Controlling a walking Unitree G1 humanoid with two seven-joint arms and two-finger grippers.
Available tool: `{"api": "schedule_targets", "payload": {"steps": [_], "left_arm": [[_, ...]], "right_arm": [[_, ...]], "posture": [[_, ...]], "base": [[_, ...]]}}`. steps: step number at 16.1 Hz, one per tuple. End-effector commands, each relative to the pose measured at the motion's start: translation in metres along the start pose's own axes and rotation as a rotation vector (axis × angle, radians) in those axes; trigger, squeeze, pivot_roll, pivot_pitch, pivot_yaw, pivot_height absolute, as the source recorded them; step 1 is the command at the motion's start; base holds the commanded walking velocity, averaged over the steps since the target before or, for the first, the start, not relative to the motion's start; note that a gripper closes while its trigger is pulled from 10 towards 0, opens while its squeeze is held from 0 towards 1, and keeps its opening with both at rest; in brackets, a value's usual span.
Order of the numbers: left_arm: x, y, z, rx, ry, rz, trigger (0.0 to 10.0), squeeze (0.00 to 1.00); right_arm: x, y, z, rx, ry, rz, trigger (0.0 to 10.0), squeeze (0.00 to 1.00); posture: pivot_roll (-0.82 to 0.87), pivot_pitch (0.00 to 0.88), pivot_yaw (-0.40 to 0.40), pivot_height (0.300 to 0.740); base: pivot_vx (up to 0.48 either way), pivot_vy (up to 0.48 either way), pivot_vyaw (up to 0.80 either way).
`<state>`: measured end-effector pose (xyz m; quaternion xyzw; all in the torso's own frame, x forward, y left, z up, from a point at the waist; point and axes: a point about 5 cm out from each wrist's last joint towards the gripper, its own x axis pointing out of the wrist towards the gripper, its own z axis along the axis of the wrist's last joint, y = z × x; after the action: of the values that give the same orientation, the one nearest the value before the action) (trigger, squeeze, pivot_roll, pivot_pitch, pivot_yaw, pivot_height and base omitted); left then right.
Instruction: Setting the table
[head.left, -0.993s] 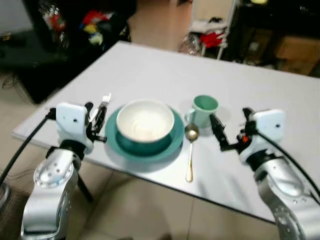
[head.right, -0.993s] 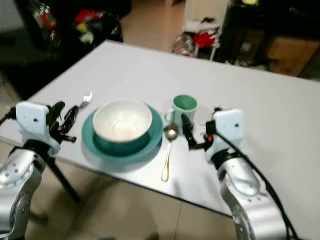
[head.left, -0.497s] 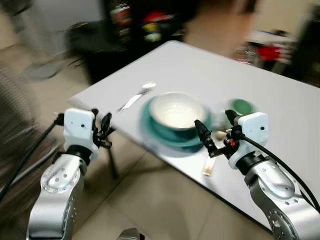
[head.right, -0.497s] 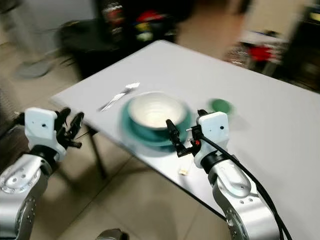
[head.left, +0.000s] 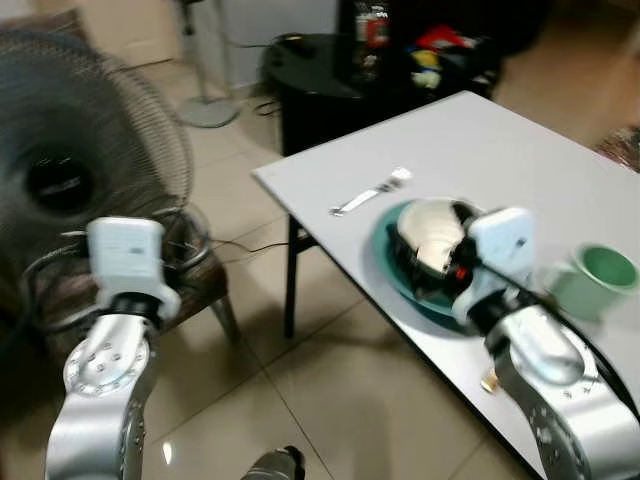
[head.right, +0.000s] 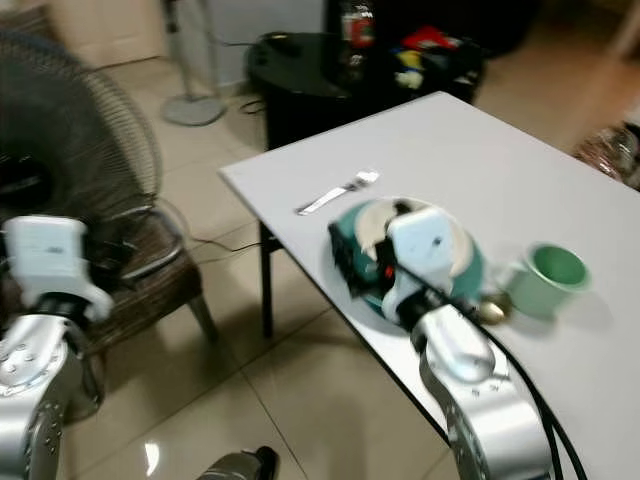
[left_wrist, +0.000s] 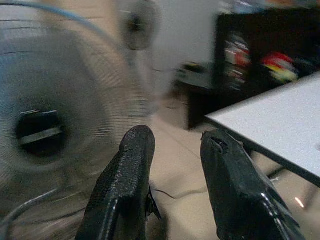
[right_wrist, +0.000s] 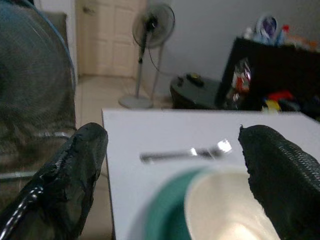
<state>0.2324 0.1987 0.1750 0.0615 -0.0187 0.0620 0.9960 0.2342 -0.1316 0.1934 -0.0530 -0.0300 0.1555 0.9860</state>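
On the white table (head.left: 490, 140) a white bowl (right_wrist: 230, 210) sits on a teal plate (right_wrist: 160, 215). A silver fork (head.left: 372, 192) lies to the plate's left and a green mug (head.left: 597, 275) stands to its right. Part of a gold spoon (head.right: 491, 310) shows beside my right arm. My right gripper (right_wrist: 170, 150) hovers at the plate's near side, open wide and holding nothing, pointing over the bowl towards the fork. My left gripper (left_wrist: 175, 145) is off the table, over the floor by a fan, with its fingers apart and nothing between them.
A large floor fan (head.left: 75, 170) stands close on the left, with a wicker seat (head.left: 195, 285) under it. A standing fan's base (head.left: 207, 110) and a black low table (head.left: 330, 75) with clutter are behind. The table corner (head.left: 265, 178) juts over tiled floor.
The camera has swung left, so the table now lies at the right and the fan has come into view. My left gripper is now away from the table edge; my right gripper is in front of the bowl.
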Motion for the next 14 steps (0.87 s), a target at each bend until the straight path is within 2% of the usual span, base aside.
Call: {"api": "schedule_targets", "payload": {"steps": [1,2,5,6,7,9,11,12,14], "left_arm": [[-0.008,0.007,0.002,-0.027,-0.011,0.092,10.0,0.05],[-0.013,0.004,-0.001,-0.024,0.003,0.07,10.0,0.05],[-0.009,-0.002,-0.008,-0.02,0.033,-0.012,10.0,0.03],[-0.007,-0.003,-0.013,0.052,0.051,-0.088,10.0,0.0],[-0.007,-0.005,-0.015,0.082,0.079,-0.159,10.0,0.0],[-0.003,-0.007,-0.012,0.064,0.059,-0.163,10.0,0.0],[0.003,-0.017,-0.009,0.065,0.048,-0.217,10.0,0.0],[0.006,-0.019,-0.008,0.092,0.05,-0.24,10.0,0.0],[0.013,-0.023,-0.009,0.076,0.05,-0.26,10.0,0.0]], "right_arm": [[0.001,0.0,0.003,0.02,-0.035,-0.001,10.0,0.0],[0.001,-0.003,0.004,-0.019,-0.068,-0.056,10.0,0.0],[0.002,-0.004,0.005,0.002,-0.073,-0.032,10.0,0.0],[0.001,-0.004,0.002,-0.023,-0.065,-0.025,10.0,0.0],[0.0,0.001,-0.004,0.004,0.003,0.017,10.0,0.0],[-0.006,0.005,-0.012,0.017,0.039,0.069,10.0,0.0],[-0.011,-0.004,-0.022,0.095,0.08,-0.017,10.0,0.0],[-0.013,-0.01,-0.028,0.132,0.106,-0.065,10.0,0.0],[-0.017,-0.014,-0.032,0.153,0.13,-0.096,10.0,0.0]], "posture": [[0.16,0.0,-0.041,0.74],[0.16,0.0,-0.044,0.74],[0.16,0.0,-0.025,0.74],[0.14,0.0,-0.026,0.74],[0.14,0.0,-0.02,0.74],[0.12,0.0,0.002,0.74],[0.11,0.0,0.02,0.74],[0.1,0.0,0.03,0.74],[0.07,0.0,0.064,0.74]], "base": [[0.0,0.0,0.8],[0.0,0.0,0.8],[0.0,0.0,0.8],[0.0,0.0,0.8],[0.0,0.0,0.8],[0.0,0.0,0.8],[0.0,0.0,0.8],[0.0,0.0,0.8],[0.0,0.0,0.8]]}}
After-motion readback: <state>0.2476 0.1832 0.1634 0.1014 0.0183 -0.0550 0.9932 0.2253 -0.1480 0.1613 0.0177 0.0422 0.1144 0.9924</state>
